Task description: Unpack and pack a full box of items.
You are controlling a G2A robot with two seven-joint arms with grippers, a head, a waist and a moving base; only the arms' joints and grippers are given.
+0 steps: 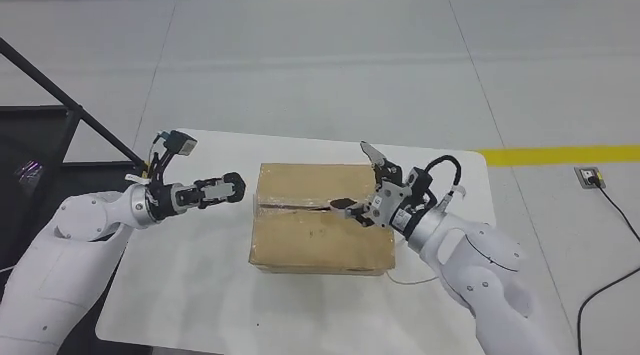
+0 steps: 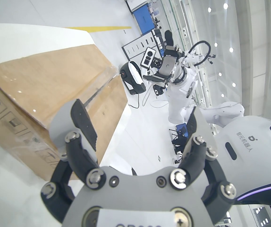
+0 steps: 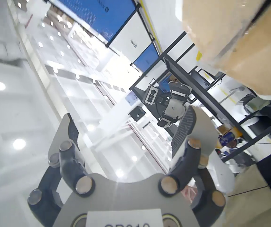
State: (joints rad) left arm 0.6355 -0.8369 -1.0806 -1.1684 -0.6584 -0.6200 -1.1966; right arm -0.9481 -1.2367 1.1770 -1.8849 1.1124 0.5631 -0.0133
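A closed cardboard box point(image 1: 318, 230) with a taped seam point(image 1: 300, 208) along its lid sits in the middle of the white table point(image 1: 200, 285). My left gripper point(image 1: 232, 188) hovers just beside the box's left side, open and empty; its wrist view shows the box point(image 2: 43, 76) close by the gripper point(image 2: 136, 107). My right gripper point(image 1: 357, 179) is open over the box's right end, one finger down near the seam. Its wrist view has the box point(image 3: 244, 12) close above the gripper point(image 3: 130, 114). Each wrist view shows the other gripper far off: right gripper point(image 2: 166, 64), left gripper point(image 3: 173, 105).
A black metal frame point(image 1: 50, 115) stands off the table's left edge. A thin white wire point(image 1: 405, 277) lies by the box's front right corner. On the floor at the right are a socket point(image 1: 590, 177) and a cable. Bare table surrounds the box.
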